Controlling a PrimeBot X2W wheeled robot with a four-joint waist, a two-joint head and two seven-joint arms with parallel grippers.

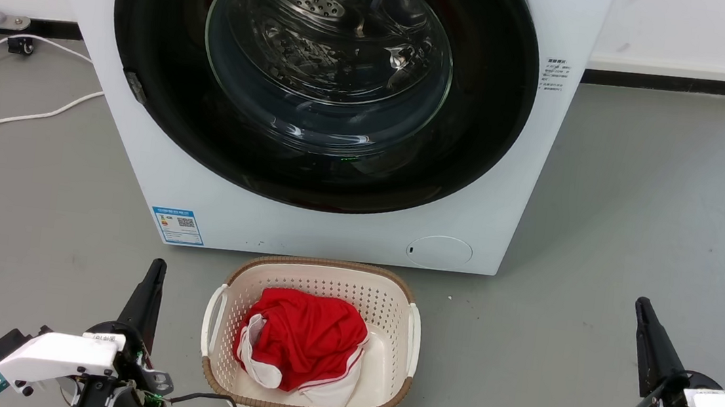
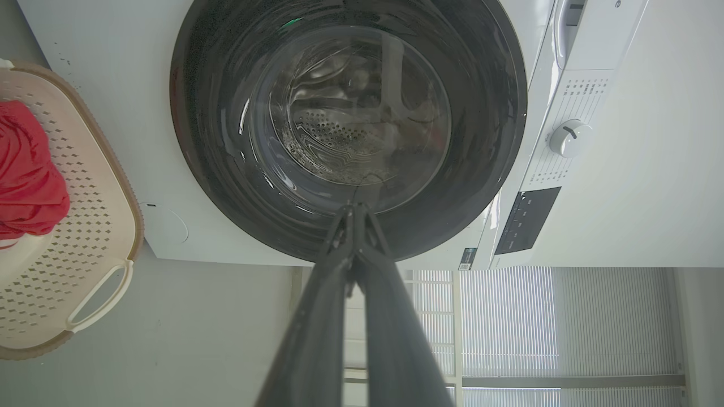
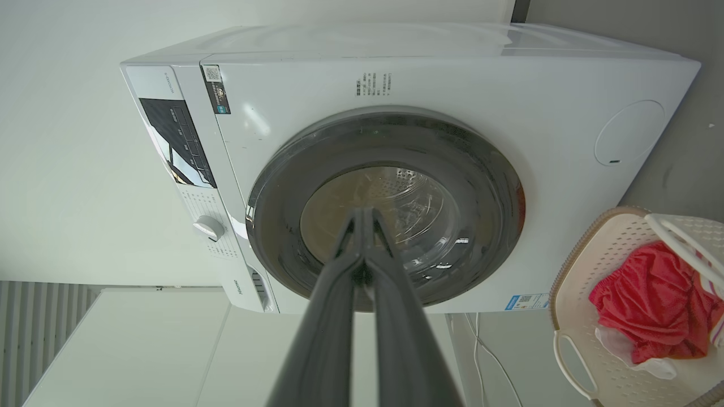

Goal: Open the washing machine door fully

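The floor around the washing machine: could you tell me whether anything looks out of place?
Only loose white cables trailing over the floor left of the machine; the basket sits upright before it.

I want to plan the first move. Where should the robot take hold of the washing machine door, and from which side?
Probably at the small grey tab on the left rim of the door, coming from the robot's left. The rest of the glossy round face looks smooth and shows no other hold.
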